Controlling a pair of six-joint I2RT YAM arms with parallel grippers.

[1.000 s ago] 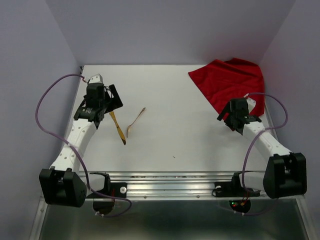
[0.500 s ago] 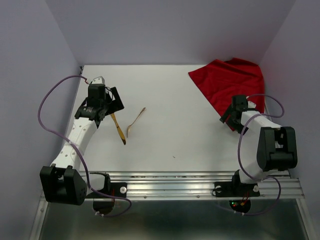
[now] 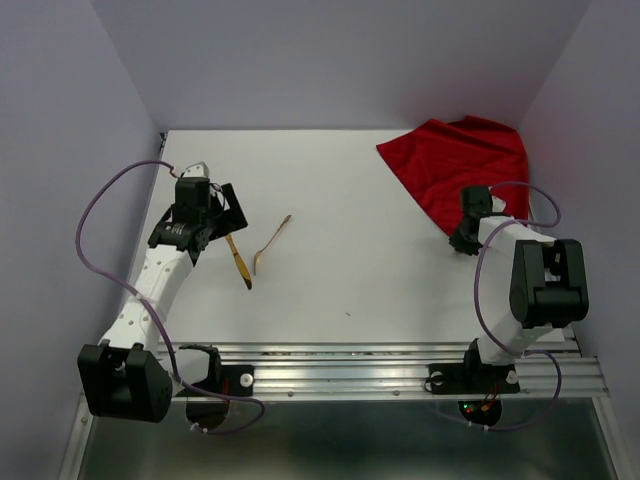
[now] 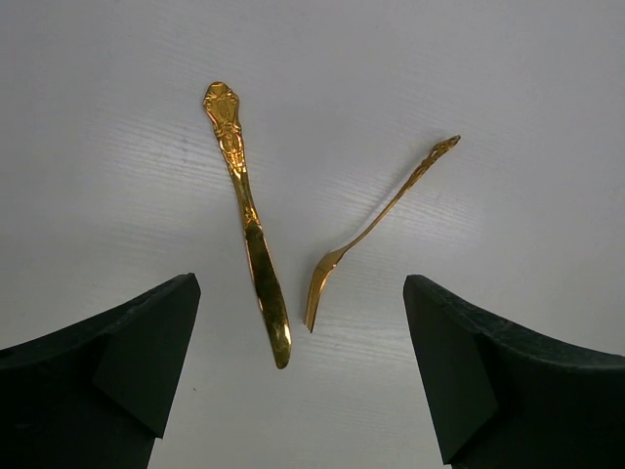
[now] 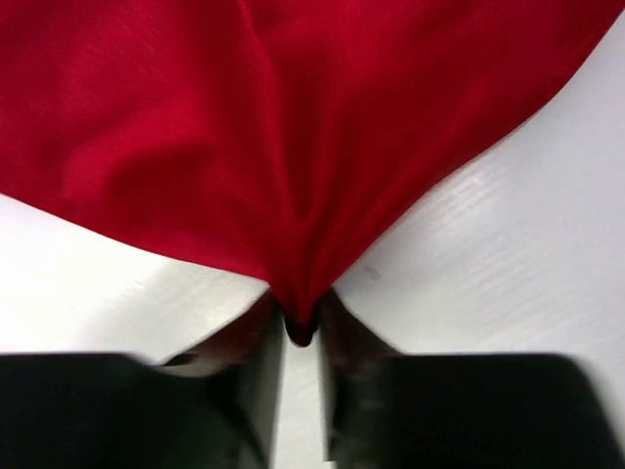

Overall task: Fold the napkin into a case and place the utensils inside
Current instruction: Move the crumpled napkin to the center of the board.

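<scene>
Two fingertips of the right gripper (image 5: 300, 330) are nipped tight on one corner of the red napkin (image 5: 293, 117), and the cloth fans away from the pinch in soft creases. Seen from overhead, that napkin lies rumpled in the upper right of the white table (image 3: 380, 270), with no case made yet. The left gripper (image 4: 298, 293) hangs with fingers spread wide and empty over the gold knife (image 4: 249, 230) and the paler fork (image 4: 376, 223), which lie near each other at centre left, not touching. I'd say the opening step is in hand: getting the napkin out flat. Next it wants drawing toward the middle without losing that corner.
</scene>
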